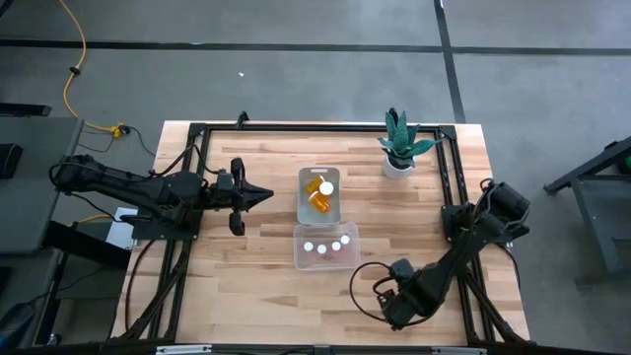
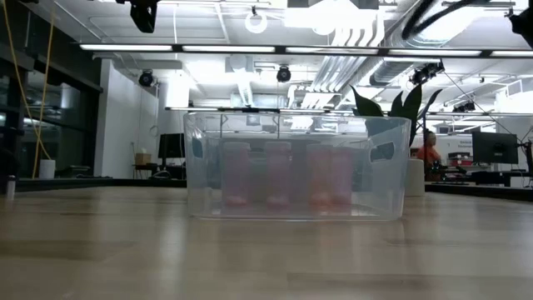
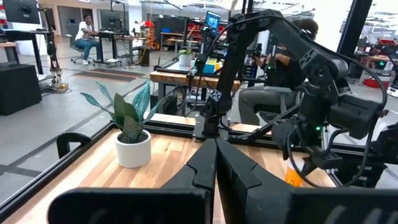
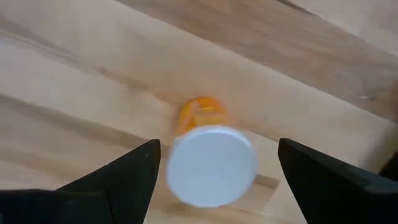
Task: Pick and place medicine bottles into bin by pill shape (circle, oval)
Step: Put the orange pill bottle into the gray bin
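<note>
A light wooden table [image 1: 246, 286] is standing on a grey floor [image 1: 296, 25] that dark seam lines [image 1: 449, 59] are crossing. A yellow cable [image 1: 74, 59] is trailing over the floor at the table's left side. A potted plant [image 1: 399, 148] in a white pot is sitting near the table's far right corner. In the low view, long ceiling lights [image 2: 133, 47] are glowing under white ducts [image 2: 241, 79]. Beyond the table, a seated person [image 3: 84, 34] is working at a desk [image 3: 109, 37], monitors [image 2: 493, 150] are standing on benches, and another person [image 2: 429, 152] is sitting far off.
</note>
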`<state>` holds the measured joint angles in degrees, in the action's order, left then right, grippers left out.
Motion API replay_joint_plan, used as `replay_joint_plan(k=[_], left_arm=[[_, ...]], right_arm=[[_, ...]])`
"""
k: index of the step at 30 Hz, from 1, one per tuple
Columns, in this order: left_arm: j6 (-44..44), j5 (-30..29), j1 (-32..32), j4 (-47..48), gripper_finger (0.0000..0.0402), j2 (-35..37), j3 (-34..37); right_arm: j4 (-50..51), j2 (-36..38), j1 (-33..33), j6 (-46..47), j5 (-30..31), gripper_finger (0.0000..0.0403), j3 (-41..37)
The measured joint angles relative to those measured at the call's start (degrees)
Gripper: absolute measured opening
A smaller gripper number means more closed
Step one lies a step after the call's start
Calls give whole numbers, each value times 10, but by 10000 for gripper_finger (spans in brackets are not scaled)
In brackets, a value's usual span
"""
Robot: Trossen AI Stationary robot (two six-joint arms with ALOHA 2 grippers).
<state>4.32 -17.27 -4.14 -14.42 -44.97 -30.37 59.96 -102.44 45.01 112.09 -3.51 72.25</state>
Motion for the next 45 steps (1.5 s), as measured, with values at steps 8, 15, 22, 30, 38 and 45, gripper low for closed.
replay_joint_plan(k=[8,15,22,30,38,45], left_arm=[[2,0,0,0,0,0,0],[12,0,0,0,0,0,0],[15,0,0,0,0,0,0],[15,0,0,-1,0,0,0],[16,0,0,-1,0,0,0],[57,66,0,-42,0,0,0]], right_arm=[[4,-5,0,-5,-13,304,0],[-9,-5,0,0,-26,243,0],[-1,-4,0,-16,-26,188,0],[82,106,-5,-153,100,184,11],[16,223,-146,-522,303,187,41],[-193,213,-292,-905,252,187,41]])
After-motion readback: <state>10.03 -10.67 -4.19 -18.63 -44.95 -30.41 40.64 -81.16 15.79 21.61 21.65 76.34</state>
